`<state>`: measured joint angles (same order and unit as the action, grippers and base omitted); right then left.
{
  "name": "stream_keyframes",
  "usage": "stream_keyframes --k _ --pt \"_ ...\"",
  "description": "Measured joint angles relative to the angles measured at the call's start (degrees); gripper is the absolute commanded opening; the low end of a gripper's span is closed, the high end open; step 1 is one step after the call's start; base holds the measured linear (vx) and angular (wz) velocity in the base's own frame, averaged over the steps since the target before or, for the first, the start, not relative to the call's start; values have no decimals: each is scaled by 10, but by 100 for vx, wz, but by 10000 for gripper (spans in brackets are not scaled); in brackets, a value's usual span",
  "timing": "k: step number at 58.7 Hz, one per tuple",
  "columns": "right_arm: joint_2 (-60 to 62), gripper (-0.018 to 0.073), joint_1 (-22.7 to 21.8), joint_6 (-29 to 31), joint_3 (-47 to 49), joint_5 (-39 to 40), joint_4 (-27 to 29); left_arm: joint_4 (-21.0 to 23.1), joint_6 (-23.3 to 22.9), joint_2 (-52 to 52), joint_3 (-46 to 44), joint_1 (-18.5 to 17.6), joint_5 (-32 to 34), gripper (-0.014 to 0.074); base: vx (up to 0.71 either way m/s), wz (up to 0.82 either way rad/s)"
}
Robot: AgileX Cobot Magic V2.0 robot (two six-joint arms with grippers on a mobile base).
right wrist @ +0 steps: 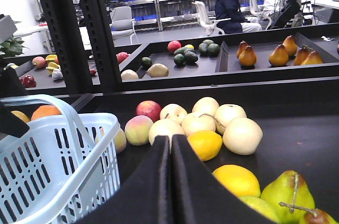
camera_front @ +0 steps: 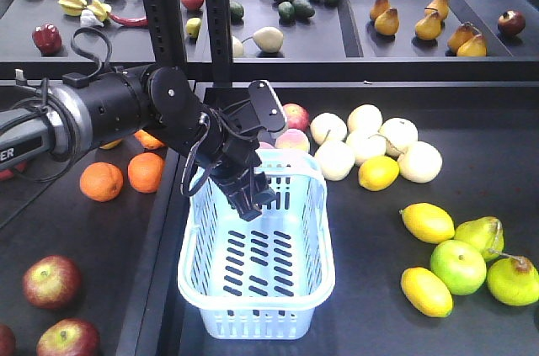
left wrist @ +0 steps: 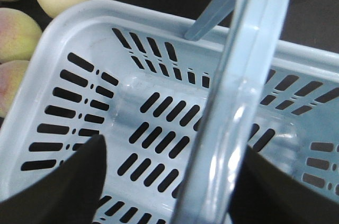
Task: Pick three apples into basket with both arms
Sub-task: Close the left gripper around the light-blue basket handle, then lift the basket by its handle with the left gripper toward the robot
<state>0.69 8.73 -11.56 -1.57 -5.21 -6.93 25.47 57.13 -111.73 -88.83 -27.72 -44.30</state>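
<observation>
The pale blue basket point(camera_front: 324, 265) stands in the middle of the dark table with nothing in it. Three dark red apples point(camera_front: 50, 282) point(camera_front: 69, 339) point(camera_front: 4, 341) lie at the front left, well apart from both grippers. My left gripper point(camera_front: 244, 192) hangs open over the basket's far end. In the left wrist view the left gripper point(left wrist: 172, 147) has its fingers wide apart above the slotted bottom point(left wrist: 159, 139), and a raised loop handle point(left wrist: 233, 107) passes close by the right finger. My right gripper point(right wrist: 170, 144) is shut on nothing, low to the right of the basket point(right wrist: 58, 150).
Oranges point(camera_front: 101, 181) lie left of the basket. Behind it are a pinkish-red apple point(camera_front: 295, 114), peaches point(camera_front: 292, 140) and pale round fruit point(camera_front: 366, 141). Lemons point(camera_front: 427, 221) and green pears point(camera_front: 480, 234) lie at the right. Black uprights point(camera_front: 164, 11) and fruit trays point(camera_front: 354, 45) stand at the back.
</observation>
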Motion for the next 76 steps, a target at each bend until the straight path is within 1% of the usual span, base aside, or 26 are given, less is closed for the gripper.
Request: stream_keyframes --k 14,23,35,40,46,52,65,72,76 --pt "0 -8 0 0 0 0 0 1 -8 0 0 0 -22 -6 0 0" --pt "0 -8 0 0 0 0 0 2 -13 9 0 0 -41 -8 0 0" --pt "0 -8 0 0 0 0 0 9 -50 58 0 0 -55 -8 0 0" --pt "0 -8 0 0 0 0 0 20 -69 93 0 0 -56 -8 0 0" --pt "0 -8 0 0 0 0 0 32 -107 136 0 0 -62 -8 0 0" --pt "0 -8 0 0 0 0 0 37 -148 177 0 0 -81 -8 0 0" --pt "0 -8 0 0 0 0 0 38 -240 255 0 0 -183 -8 0 0" --pt "0 -8 0 0 0 0 0 43 -268 292 2 -1 -223 -8 0 0" --pt "0 -8 0 0 0 0 0 51 -273 315 12 -1 -228 -8 0 0"
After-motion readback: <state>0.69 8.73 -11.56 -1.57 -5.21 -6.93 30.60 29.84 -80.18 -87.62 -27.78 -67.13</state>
